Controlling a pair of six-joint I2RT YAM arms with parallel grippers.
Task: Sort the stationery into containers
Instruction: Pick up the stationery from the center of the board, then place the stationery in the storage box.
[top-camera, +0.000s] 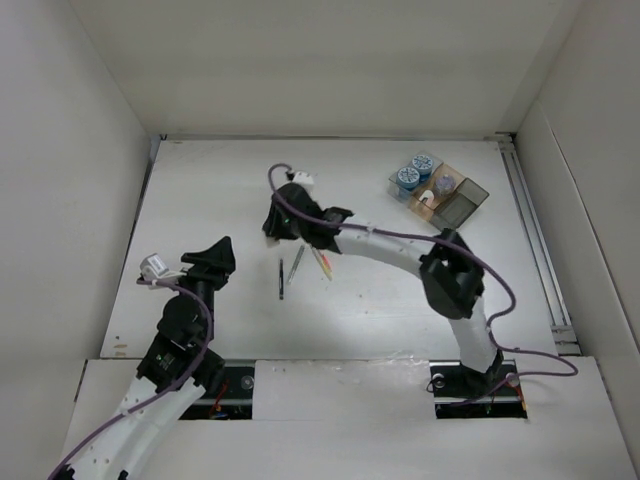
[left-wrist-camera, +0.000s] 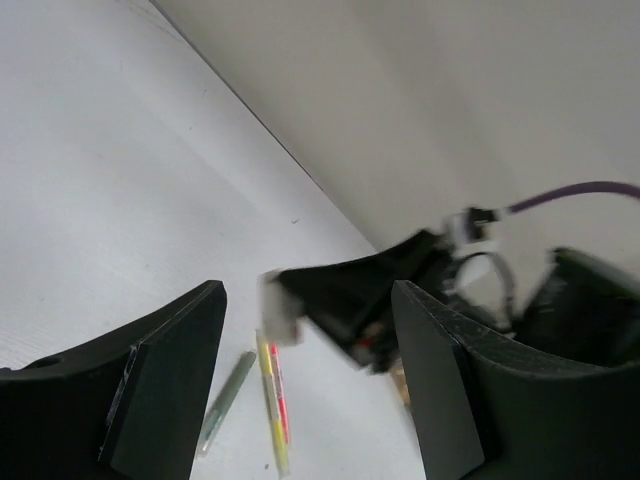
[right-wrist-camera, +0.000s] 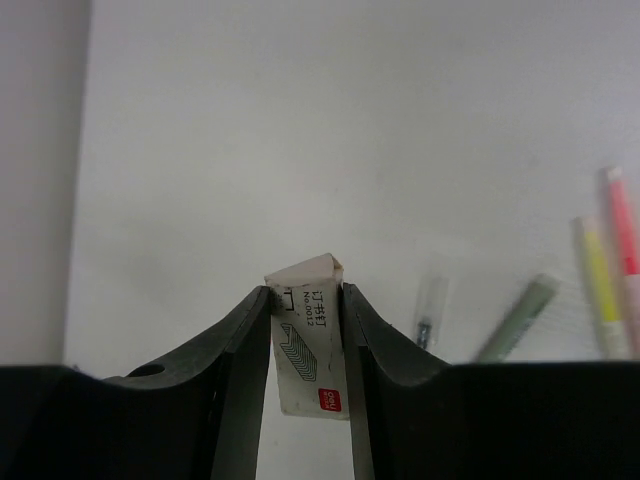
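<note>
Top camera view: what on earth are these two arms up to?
They are sorting stationery. The right end effector is shut on a small white printed box, over the table beside four loose pens. The left end effector hangs open nearby, holding nothing. At the far right, the clear divided tray already holds two blue-and-white rolls. The pens are not yet in it.

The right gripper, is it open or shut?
The right gripper is shut on a small white box; both fingers press its sides.
</note>
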